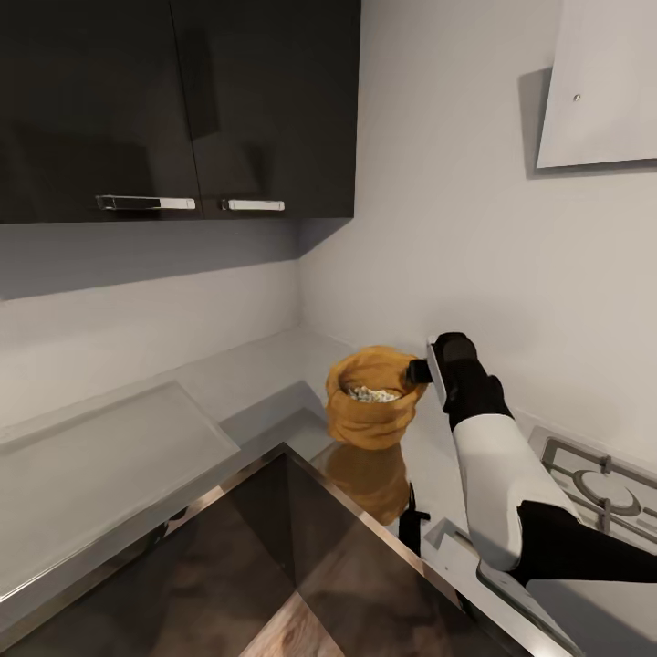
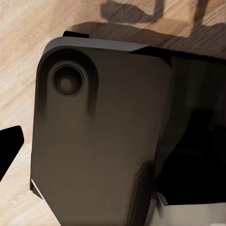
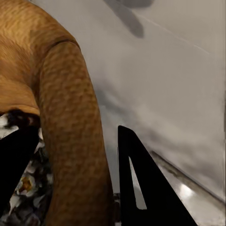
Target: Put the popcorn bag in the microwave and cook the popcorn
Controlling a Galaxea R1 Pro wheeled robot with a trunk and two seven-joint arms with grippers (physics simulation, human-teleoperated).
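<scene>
Head view: the bag [image 1: 370, 409] sits on the grey surface [image 1: 265, 383] in the wall corner, popcorn [image 1: 372, 394] inside. The right gripper [image 1: 422, 370] meets its rim at 3 o'clock.

Left wrist view: dark robot housing [image 2: 99, 141] over wood floor [image 2: 19, 61]; left gripper state unclear.

Right wrist view: the right gripper's fingers [image 3: 141, 188] straddle the rolled rim, apparently gripping it.

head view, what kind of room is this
Most likely a kitchen: dark wall cabinets with bar handles hang over a grey countertop, and a gas hob sits at the right. A popcorn bag stands in the corner.
</scene>
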